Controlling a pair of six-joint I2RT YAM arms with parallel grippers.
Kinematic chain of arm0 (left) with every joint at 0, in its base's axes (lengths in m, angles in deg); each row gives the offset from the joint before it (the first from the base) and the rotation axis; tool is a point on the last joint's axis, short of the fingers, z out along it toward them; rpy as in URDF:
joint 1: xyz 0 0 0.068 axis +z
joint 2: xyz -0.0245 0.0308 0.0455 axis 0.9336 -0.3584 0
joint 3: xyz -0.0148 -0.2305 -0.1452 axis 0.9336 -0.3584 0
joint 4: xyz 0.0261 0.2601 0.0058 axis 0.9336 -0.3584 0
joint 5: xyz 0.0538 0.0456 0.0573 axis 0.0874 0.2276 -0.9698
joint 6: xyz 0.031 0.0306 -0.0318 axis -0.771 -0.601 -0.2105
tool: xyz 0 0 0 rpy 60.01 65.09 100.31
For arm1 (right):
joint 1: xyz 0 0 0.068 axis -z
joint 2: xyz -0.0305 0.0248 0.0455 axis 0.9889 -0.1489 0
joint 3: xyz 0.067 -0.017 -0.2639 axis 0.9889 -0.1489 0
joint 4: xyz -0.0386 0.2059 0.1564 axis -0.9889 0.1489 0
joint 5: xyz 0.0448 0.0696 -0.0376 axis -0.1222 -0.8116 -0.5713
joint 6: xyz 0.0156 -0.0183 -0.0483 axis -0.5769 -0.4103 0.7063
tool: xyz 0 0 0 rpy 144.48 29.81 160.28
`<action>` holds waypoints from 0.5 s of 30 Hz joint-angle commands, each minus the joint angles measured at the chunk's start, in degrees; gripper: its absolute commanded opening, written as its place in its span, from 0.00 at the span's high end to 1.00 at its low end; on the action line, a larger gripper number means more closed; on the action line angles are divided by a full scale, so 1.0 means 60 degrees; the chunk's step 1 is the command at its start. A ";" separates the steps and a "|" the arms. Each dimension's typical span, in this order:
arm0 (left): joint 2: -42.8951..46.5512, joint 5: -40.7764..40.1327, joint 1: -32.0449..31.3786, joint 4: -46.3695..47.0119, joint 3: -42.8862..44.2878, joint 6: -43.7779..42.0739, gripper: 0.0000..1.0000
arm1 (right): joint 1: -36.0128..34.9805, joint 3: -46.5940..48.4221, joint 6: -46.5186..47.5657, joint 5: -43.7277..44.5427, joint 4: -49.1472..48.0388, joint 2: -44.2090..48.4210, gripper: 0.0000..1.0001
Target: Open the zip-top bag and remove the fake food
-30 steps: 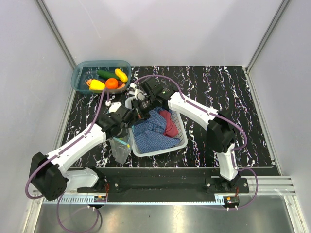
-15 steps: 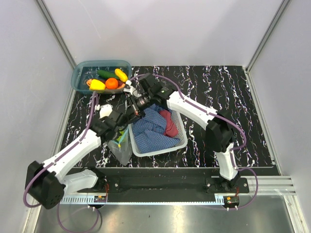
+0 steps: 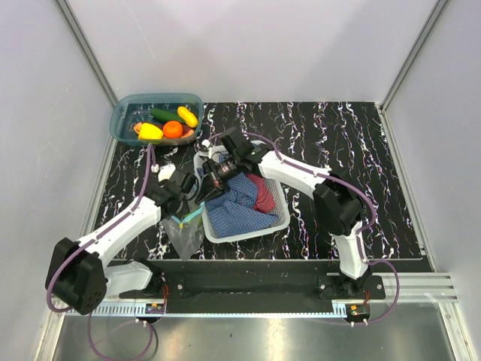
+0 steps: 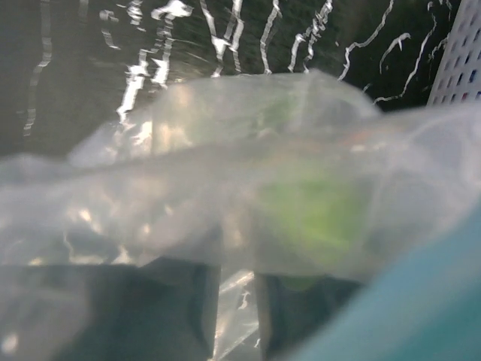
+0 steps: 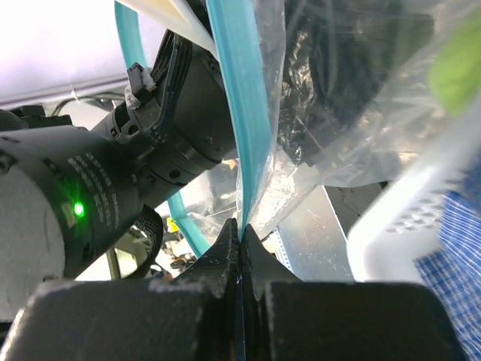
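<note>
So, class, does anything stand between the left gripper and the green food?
Yes: the bag. The green food lies inside its clear film, which drapes over the left gripper. The right gripper is shut on the bag's zip strip.

Bolted side by side, my white-shelled left arm (image 3: 124,222) and white-shelled right arm (image 3: 297,171) carry smooth moulded links between bulky black joint housings (image 3: 338,207). A looping purple cable (image 3: 148,167) trails along each. Both stand on a long black base rail (image 3: 248,284). Close up, my right claw (image 5: 238,229) shows two matte black fingers tapering to thin tips. Another black cylindrical housing (image 5: 45,195) of mine bears a lit green lamp (image 5: 78,209) and small white lettering.
</note>
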 commanded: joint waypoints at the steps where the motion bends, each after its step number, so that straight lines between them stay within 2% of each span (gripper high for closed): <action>1: -0.0408 0.0555 0.0061 0.0797 0.0469 -0.0309 0.68 | 0.0334 -0.0279 -0.0043 -0.0188 -0.0463 0.0879 1.00; 2: -0.0524 0.0599 0.0046 0.0841 0.0498 -0.0338 0.62 | 0.0348 -0.0308 -0.0057 -0.0188 -0.0463 0.0923 1.00; 5: -0.0613 0.1023 0.0061 0.0988 0.0513 -0.0500 0.56 | 0.0348 -0.0353 -0.0043 -0.0173 -0.0449 0.0996 1.00; 7: -0.0584 0.0966 0.0061 0.0726 0.0396 -0.0282 0.46 | 0.0348 -0.0280 -0.0028 -0.0158 -0.0434 0.0953 1.00; 11: 0.0203 0.0002 0.0586 -0.0489 0.0352 0.0159 0.37 | 0.0290 0.0319 -0.0145 -0.0450 -0.0419 0.0559 1.00; 15: 0.1114 -0.0586 0.1334 -0.1472 0.0512 -0.0016 0.30 | -0.0076 0.1242 -0.0218 -0.0919 -0.0361 -0.0028 1.00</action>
